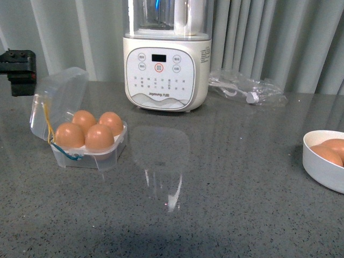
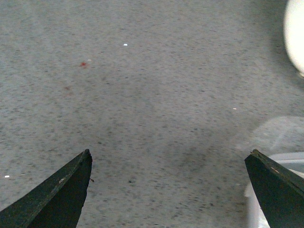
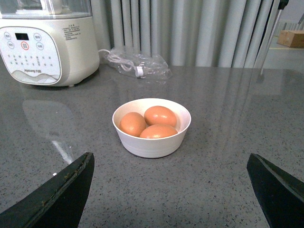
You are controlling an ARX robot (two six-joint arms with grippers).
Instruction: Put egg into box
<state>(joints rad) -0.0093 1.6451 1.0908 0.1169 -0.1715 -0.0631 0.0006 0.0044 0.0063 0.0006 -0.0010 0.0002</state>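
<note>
The clear plastic box (image 1: 86, 153) stands at the left of the table with its lid (image 1: 56, 99) swung open and up. Four brown eggs fill its cups, among them one at the front (image 1: 99, 137). A corner of the box shows in the left wrist view (image 2: 289, 142), beside one finger. My left gripper (image 2: 169, 152) is open and empty over bare table. My right gripper (image 3: 169, 155) is open and empty, a short way in front of a white bowl (image 3: 152, 145) that holds three brown eggs (image 3: 160, 115).
A white blender (image 1: 166, 70) stands at the back centre. A clear bag with a cable (image 1: 247, 88) lies to its right. The white bowl (image 1: 320, 166) sits at the right edge. A black part of my left arm (image 1: 19, 70) shows at the far left.
</note>
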